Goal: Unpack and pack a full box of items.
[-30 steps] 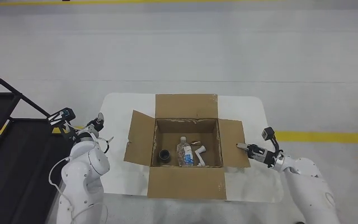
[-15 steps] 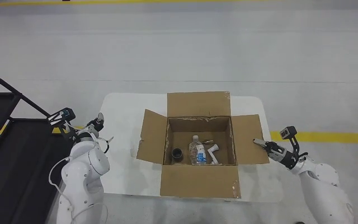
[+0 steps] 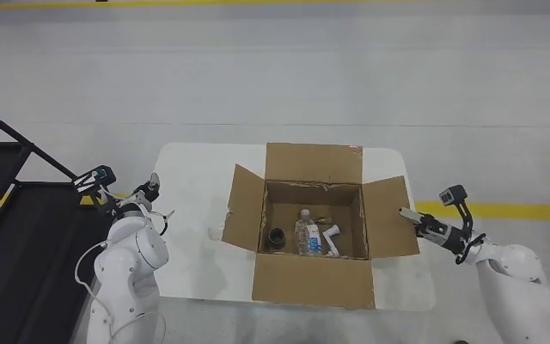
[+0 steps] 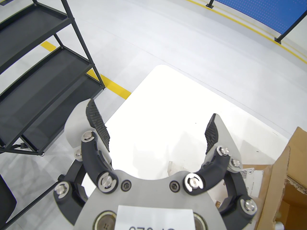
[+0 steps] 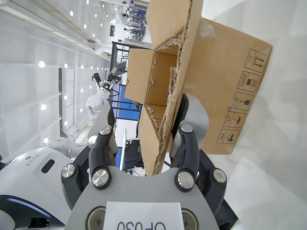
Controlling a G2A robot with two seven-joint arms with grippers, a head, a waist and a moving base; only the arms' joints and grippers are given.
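- Top view: a grey floor (image 3: pixel 275 69) with a yellow line (image 3: pixel 490 209) lies round a white table (image 3: pixel 189 172).
- A black rack (image 3: pixel 34 224) stands on the floor beside the table's left end.
- An open box (image 3: pixel 314 279) stands on the table's right half, with all four flaps spread outward.
- Inside it a bottle (image 3: pixel 307 236) lies on the bottom. A black ring-shaped thing (image 3: pixel 277 236) is just to its left and a white thing (image 3: pixel 331 239) just to its right. I cannot tell what those two are.
- The right gripper (image 3: pixel 404 211) is at the outer edge of the box's right flap (image 3: pixel 387 219), off the table's right end.
- Left wrist view: the left gripper (image 4: pixel 152 111) hangs over bare table near a rounded corner.
- Its fingers are spread wide, with nothing between the ribbed pads (image 4: pixel 96 118).
- A corner of the box shows close beside this gripper. The rack stands past the table's edge, and a blue panel (image 4: pixel 259 3) stands far off on the floor.
- Right wrist view: the right gripper is open around the flap. The flap's torn edge runs between the two fingers, with only the right-hand finger against the cardboard.
- Beyond the flap the box's inside opens, and its outer wall, printed with handling symbols, stands on the table.
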